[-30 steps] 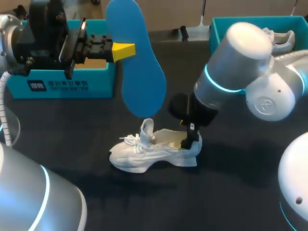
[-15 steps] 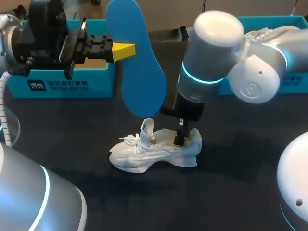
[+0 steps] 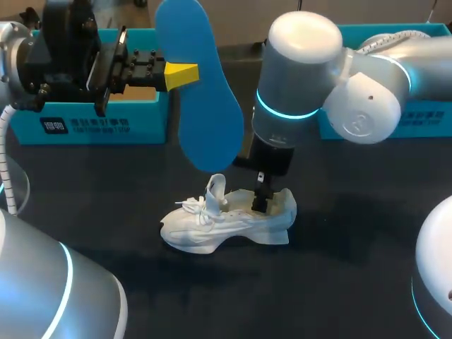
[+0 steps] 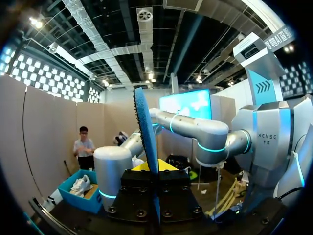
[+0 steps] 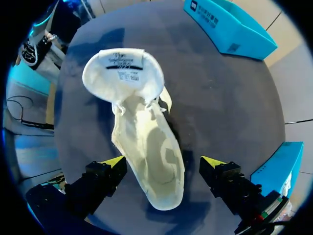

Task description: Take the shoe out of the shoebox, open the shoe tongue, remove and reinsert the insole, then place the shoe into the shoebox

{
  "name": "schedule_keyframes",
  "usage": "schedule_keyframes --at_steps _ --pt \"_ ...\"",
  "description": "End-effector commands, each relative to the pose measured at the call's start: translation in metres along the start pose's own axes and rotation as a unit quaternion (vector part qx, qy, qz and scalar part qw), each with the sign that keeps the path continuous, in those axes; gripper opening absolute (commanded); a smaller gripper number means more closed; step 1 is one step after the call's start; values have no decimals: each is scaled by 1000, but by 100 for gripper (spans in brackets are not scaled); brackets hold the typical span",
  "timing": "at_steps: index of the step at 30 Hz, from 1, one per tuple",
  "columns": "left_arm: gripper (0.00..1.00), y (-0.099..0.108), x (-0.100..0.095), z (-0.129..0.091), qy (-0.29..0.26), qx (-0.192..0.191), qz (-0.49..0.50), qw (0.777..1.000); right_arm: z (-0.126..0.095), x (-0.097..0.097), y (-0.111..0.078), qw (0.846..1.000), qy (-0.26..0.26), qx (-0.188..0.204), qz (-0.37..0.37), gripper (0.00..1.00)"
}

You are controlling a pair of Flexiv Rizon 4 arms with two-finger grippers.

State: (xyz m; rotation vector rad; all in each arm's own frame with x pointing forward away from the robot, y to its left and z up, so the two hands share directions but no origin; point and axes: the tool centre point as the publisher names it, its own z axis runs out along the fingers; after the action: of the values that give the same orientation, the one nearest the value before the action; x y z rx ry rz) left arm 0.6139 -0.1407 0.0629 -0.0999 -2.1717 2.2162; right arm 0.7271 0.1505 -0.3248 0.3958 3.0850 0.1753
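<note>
A white shoe [image 3: 212,229] stands upright on the dark table, toe toward the left, its tongue [image 5: 122,73] pulled wide open and the inside bare. My right gripper [image 3: 261,200] hangs open just over the heel opening, with the shoe's [image 5: 146,142] heel end between its spread yellow fingertips [image 5: 113,161] without being gripped. High at the back left, my left gripper [image 3: 180,73] is shut on the blue insole [image 3: 201,99], which hangs upright above the shoe's toe. Seen edge-on, the insole [image 4: 145,132] sticks out from between the fingers of the left gripper [image 4: 155,169].
A blue open box [image 3: 92,123] stands at the back left, behind my left gripper; it also shows ahead of the shoe [image 5: 230,27]. A second blue box [image 3: 431,116] sits at the back right, partly hidden by my right arm.
My right arm has swung leftward, carrying its open gripper from the back of the heel to above the heel opening. The left arm and insole have not moved.
</note>
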Motion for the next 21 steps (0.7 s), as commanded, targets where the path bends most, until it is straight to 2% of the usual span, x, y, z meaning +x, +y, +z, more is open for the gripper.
schedule_keyframes --at_steps 1,6,12,13,21 --pt "0 1 0 0 0 1 0 1000 -3 -4 20 1000 0 25 -6 100" --pt "0 1 0 0 0 1 0 1000 -2 -8 35 998 -3 61 -6 100" --pt "0 1 0 0 0 1 0 1000 13 -9 45 998 3 66 -15 100" --pt "0 1 0 0 0 1 0 1000 15 -10 46 997 2 74 -16 100" --pt "0 1 0 0 0 1 0 1000 34 -11 37 998 7 60 -5 100"
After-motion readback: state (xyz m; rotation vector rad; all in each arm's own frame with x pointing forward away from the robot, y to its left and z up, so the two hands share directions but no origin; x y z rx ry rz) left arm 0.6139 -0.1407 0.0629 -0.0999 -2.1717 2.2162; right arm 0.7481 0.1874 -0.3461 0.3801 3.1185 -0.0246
